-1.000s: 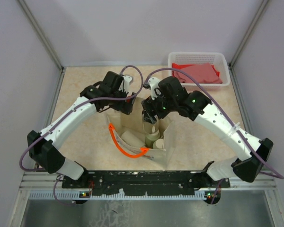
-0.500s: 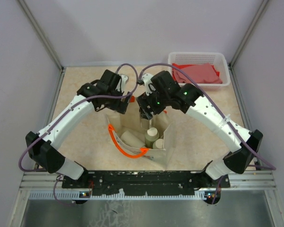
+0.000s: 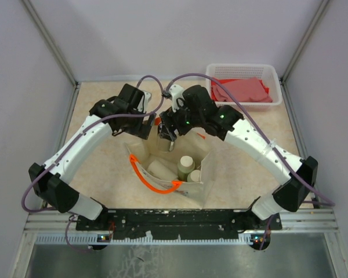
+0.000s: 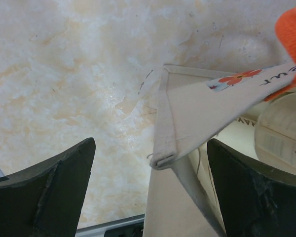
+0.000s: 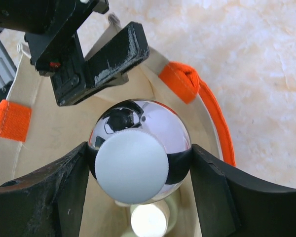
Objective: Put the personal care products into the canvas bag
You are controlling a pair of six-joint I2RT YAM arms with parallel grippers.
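A white-capped bottle (image 5: 130, 180) is clamped in the right hand (image 5: 138, 163), above the mouth of the open canvas bag (image 3: 200, 174). The left hand (image 4: 148, 187) is spread wide astride the rim, unclamped, so the soft wall could be folded inward if the bottle is released off-centre.

A beige canvas bag (image 3: 204, 188) has bright orange handles (image 3: 153, 182). A white tag (image 4: 237, 77) on it carries a red-orange flower print and black lettering. The table (image 3: 94, 86) is marbled in cream and tan. One bottle (image 3: 185, 169) is sage green with a cream cap; another, the cream bottle (image 3: 158, 169), is pale all over. The small bottle (image 5: 133, 163) has a glossy, mirror-like shoulder and a matte white cap. The right gripper (image 5: 138, 148) has black fingers (image 5: 44, 197). The left arm (image 3: 84, 142) and right arm (image 3: 249, 139) are white with black joints. A white lattice basket (image 3: 242, 68) holds red cloth (image 3: 243, 90).
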